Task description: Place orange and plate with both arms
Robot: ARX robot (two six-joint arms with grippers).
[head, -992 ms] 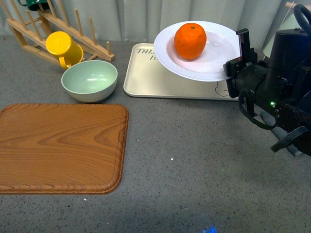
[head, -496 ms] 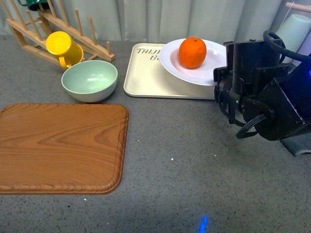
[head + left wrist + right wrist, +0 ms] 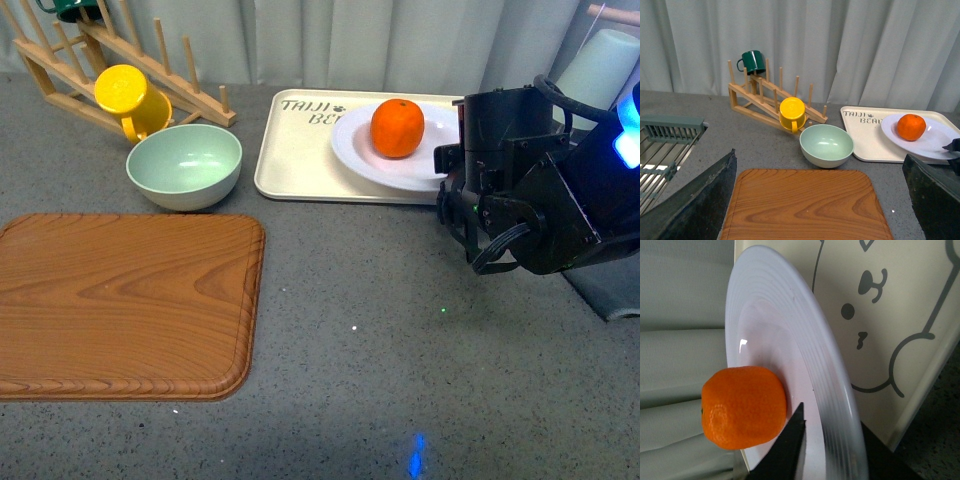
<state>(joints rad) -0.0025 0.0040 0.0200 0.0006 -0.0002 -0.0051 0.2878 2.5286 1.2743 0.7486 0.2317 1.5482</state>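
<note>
Orange point(image 3: 397, 128) dimpled; plate point(image 3: 372, 152) ridged.

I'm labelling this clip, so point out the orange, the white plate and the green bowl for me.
orange point(image 3: 397, 127), front view, middle of the fruit's skin.
white plate point(image 3: 358, 152), front view, bare ridged rim left of the fruit.
green bowl point(image 3: 160, 188), front view, outer wall below the rim.

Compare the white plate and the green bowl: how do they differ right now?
The plate is white, shallow and ridged at the rim; the bowl is pale green, deep and smooth. The plate carries the orange; the bowl holds nothing. The plate is over the tray with the right gripper opening around its rim; the bowl stands free on the counter beside the tray. Both are round and upright.
</note>
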